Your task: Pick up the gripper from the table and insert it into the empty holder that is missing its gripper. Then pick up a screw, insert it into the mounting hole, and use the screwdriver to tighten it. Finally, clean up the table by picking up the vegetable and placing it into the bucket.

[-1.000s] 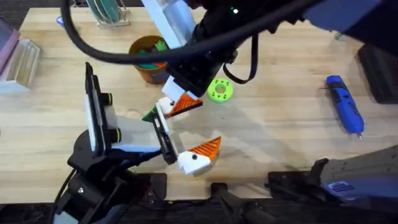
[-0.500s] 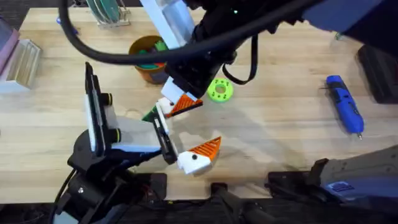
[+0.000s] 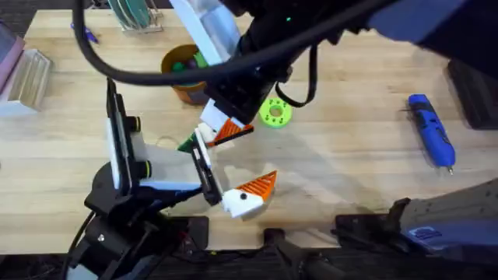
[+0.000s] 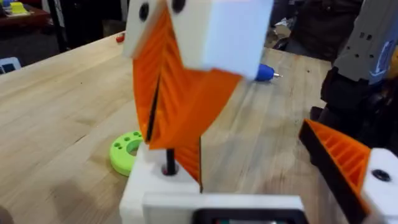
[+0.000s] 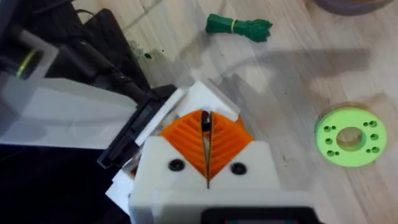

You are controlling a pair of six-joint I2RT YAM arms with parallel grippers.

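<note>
The right gripper (image 5: pixel 206 163) has its jaws together on the small black screw (image 5: pixel 205 124) at the holder (image 3: pixel 204 140); left gripper (image 3: pixel 233 171) jaws apart above the worktop (image 3: pixel 350 155)

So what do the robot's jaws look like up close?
The left gripper has white blocky fingers with black screw holes; one wears a ribbed orange wedge tip. The right gripper has the same white blocks and ribbed orange pads. The arms are dark, with a thick black cable looping over the table.

arms black, cabled | fingers (image 5: pixel 205 168) white — pads (image 3: pixel 261 183) orange, ribbed
</note>
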